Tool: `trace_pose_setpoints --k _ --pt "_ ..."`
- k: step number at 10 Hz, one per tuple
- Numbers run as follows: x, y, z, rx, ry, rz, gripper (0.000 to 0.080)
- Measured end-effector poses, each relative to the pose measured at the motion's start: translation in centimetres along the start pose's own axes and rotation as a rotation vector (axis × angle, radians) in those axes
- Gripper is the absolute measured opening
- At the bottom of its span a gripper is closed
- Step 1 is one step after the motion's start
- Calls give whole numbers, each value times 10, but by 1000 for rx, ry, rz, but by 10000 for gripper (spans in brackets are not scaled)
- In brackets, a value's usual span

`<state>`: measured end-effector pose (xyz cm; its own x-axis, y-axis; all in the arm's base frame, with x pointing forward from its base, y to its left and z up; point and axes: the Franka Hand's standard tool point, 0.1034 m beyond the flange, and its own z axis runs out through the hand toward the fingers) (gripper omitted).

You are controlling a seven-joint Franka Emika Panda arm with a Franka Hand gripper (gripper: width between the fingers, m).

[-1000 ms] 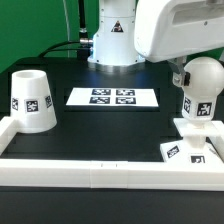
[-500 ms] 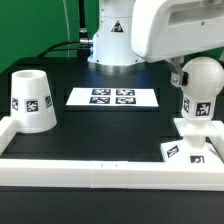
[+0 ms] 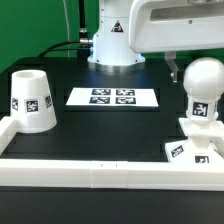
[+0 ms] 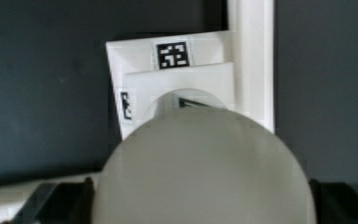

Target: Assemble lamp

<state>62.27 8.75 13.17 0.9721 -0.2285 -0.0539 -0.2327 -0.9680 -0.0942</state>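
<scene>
White plastic filled our wrist view: claw (image 4: pixel 201 198) straddled the bulb (image 3: pixel 204 84), which stood on the base (image 3: pixel 192 150) beside the rail (image 3: pixel 100 168); pinching or spread, we could not tell. Risk: any sideways drag would topple it. Open table (image 3: pixel 150 122) lay toward the shade (image 3: pixel 30 100) and marker board (image 3: pixel 112 97); the rail closed the near edge.

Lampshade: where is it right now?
The lampshade stands on the black table at the exterior view's left, just inside the corner of the white rail and to the left of the marker board.
</scene>
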Motion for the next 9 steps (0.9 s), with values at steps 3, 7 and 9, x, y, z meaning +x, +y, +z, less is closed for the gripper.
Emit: trace_pose_setpoints --k 3,7,9 --pt "0 -1 0 3 5 301 577" --pt "-2 -5 1 13 -6 656 577" --pt "-3 -6 1 14 -6 650 644"
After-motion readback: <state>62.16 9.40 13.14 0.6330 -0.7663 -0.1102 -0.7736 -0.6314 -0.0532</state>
